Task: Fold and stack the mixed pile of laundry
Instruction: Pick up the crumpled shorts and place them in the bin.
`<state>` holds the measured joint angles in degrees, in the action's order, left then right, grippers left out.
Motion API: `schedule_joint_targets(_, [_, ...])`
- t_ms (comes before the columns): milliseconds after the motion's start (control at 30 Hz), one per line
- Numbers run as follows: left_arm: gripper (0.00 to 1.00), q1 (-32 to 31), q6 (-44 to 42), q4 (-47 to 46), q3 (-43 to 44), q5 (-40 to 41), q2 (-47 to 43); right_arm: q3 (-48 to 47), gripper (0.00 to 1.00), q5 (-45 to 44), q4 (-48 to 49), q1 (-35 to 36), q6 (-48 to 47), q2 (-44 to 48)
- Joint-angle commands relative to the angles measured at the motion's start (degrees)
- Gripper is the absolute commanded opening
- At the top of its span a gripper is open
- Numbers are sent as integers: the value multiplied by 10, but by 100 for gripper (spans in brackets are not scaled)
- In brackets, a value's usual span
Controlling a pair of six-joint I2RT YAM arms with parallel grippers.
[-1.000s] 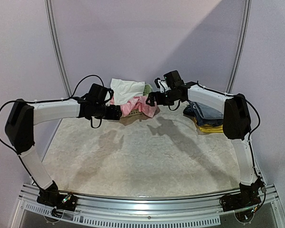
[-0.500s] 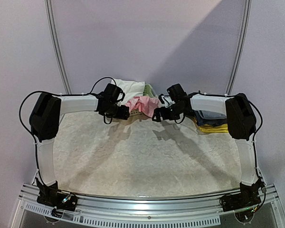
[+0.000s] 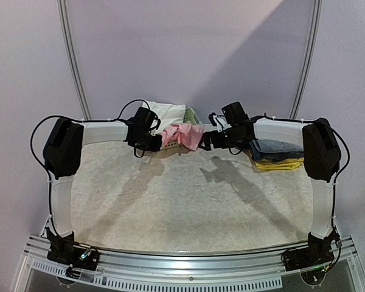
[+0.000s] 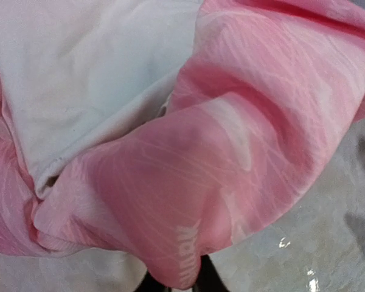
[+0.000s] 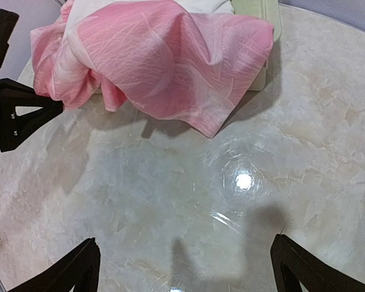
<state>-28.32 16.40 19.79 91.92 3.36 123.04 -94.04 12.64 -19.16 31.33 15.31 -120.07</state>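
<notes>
Though crumpled, pink piece (image 4: 243, 140) between fingers (image 4: 202, 281).

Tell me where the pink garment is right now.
In the top view, the pink garment sits far centre, draped over the green basket beside the white garment, between the left gripper and right gripper.

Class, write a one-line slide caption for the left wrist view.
Left claw pinches a fold of the pink garment, white garment behind.
</notes>
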Motion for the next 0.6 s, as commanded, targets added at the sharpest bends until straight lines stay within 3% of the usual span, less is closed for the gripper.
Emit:
schedule_joint_targets(0, [0, 5, -7, -6, 11, -15, 6, 17, 99, 5, 7, -6, -5, 24])
schedule_joint_targets(567, [0, 4, -7, -4, -39, -24, -110, 60, 99, 3, 23, -7, 7, 68])
